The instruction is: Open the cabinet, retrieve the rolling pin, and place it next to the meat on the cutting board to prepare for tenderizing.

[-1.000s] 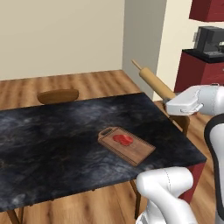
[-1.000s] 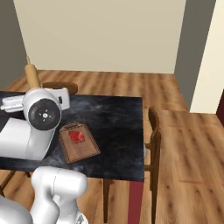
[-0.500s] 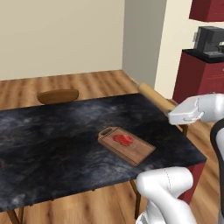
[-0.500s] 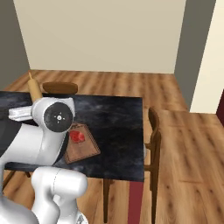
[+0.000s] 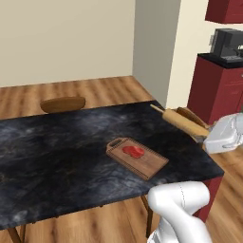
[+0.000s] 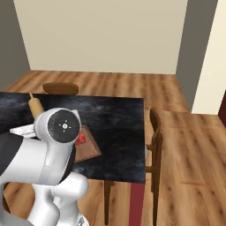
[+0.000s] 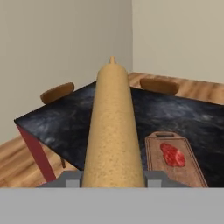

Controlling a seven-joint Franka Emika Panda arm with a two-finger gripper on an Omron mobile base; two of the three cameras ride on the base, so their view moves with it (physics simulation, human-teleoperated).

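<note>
My gripper [image 5: 207, 136] is shut on the rolling pin [image 5: 179, 120], a tan wooden cylinder held low over the right end of the black table [image 5: 57, 152]. The pin slants up and to the left from the hand. In the hand view the rolling pin [image 7: 113, 127] runs straight away from my gripper [image 7: 113, 179], with the table beyond it. The brown cutting board [image 5: 138, 158] lies on the table left of the pin, with the red meat [image 5: 134, 152] on its far-left part. The meat [image 7: 173, 154] sits on the cutting board [image 7: 192, 173] to the left of the pin. A corner of the dark-red cabinet [image 5: 225, 9] shows at the upper right.
A wooden chair [image 5: 61, 103] stands at the table's far side and another chair [image 6: 154, 134] at its right end. A red counter unit [image 5: 216, 90] with a dark coffee machine [image 5: 228, 42] stands to the right. My white arm [image 6: 53, 145] hides part of the board.
The hand has come down and in toward the table, bringing the rolling pin from well above the table's right end to just over its edge. Board and meat have not moved.
</note>
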